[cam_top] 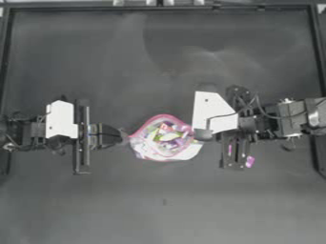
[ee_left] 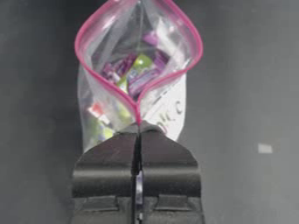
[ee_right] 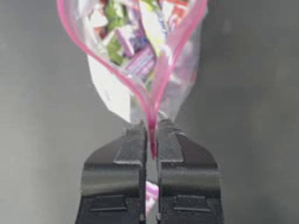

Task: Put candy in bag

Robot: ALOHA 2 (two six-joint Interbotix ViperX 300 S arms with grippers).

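Bag [cam_top: 164, 139]: mouth gaping (wrappers inside), strung between both jaw pairs | left gripper [ee_left: 139, 127]: jaws pinching pink seal | right gripper [ee_right: 152, 127]: jaws pinching opposite seal end | candy [cam_top: 249, 161]: on table, beside right gripper.

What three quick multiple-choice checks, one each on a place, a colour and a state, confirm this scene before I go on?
1. Where is the bag? A: at the table's edge. B: between the two grippers. C: under the left arm.
2. What colour is its seal strip? A: blue. B: green. C: pink.
3. How is the bag's mouth? A: open. B: zipped shut. C: folded over.

Key: 1 B, the left gripper and right gripper each pinch one end of it. 2 C, both wrist views show a pink rim. 3 A, the strip's two sides bow apart.
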